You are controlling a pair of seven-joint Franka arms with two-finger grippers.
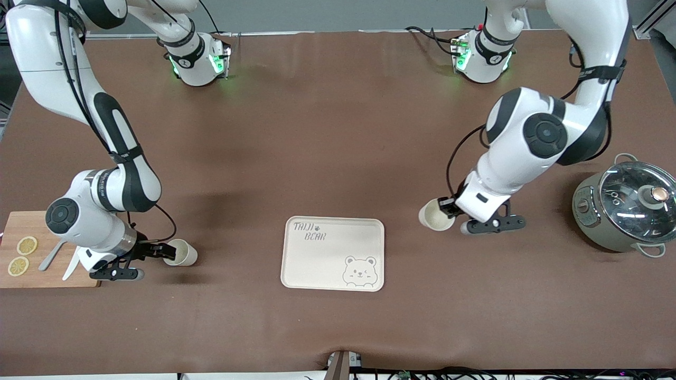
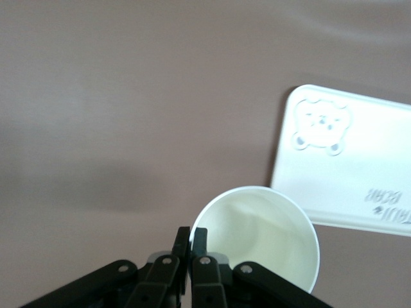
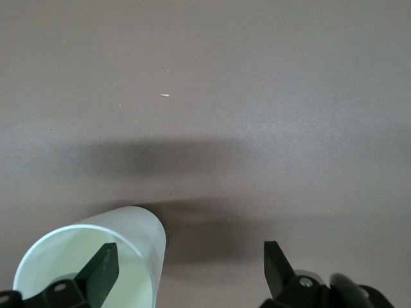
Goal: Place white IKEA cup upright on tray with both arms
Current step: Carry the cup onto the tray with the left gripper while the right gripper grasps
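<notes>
Two white cups show. One cup (image 1: 436, 215) is tipped off upright beside the tray (image 1: 327, 253), toward the left arm's end; my left gripper (image 1: 448, 207) is shut on its rim. In the left wrist view the fingers pinch the cup's (image 2: 263, 237) wall, with the gripper (image 2: 191, 232) at the rim and the bear tray (image 2: 359, 173) close by. The other cup (image 1: 180, 252) lies on its side toward the right arm's end. My right gripper (image 1: 158, 249) stands open at its mouth. One finger (image 3: 103, 273) is over that cup's mouth, the other (image 3: 275, 263) off to the side.
A wooden cutting board (image 1: 53, 274) with lemon slices (image 1: 26, 245) and a utensil (image 1: 53, 254) lies beside the right gripper at the table's end. A grey pot with a glass lid (image 1: 626, 208) stands at the left arm's end. Bare brown table surrounds the tray.
</notes>
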